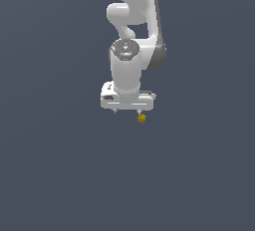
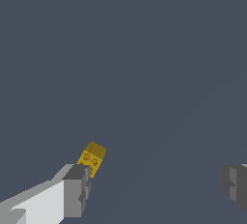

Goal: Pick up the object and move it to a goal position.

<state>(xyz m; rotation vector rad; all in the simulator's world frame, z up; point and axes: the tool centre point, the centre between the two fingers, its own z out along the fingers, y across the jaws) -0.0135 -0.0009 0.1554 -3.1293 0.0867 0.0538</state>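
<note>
Exterior view: The white Panda arm (image 1: 133,21) is seen entering from the top centre of the frame and reaching downward. The end effector (image 1: 127,110) is located slightly above the centre of the frame, below a broad white housing. Two short fingertips are visible under the housing, set well apart from each other. The object (image 1: 142,119), a tiny yellow-gold block, is found just below the fingertip on the exterior view's right, touching it or very nearly so. The block is positioned off to one side rather than between the fingers. The desk (image 1: 60,175) is shown as a uniform dark grey-blue surface filling the frame. Whether the block is resting on the desk or raised above it cannot be told from this view.

Wrist view: One finger (image 2: 75,189) is seen at the lower left of the frame and the other at the lower right edge. A wide gap is left between them, so the end effector is held wide apart, and nothing is clamped between the fingers. The object (image 2: 91,158) is shown tilted, lying against the tip of the lower-left finger, outside the gap.
</note>
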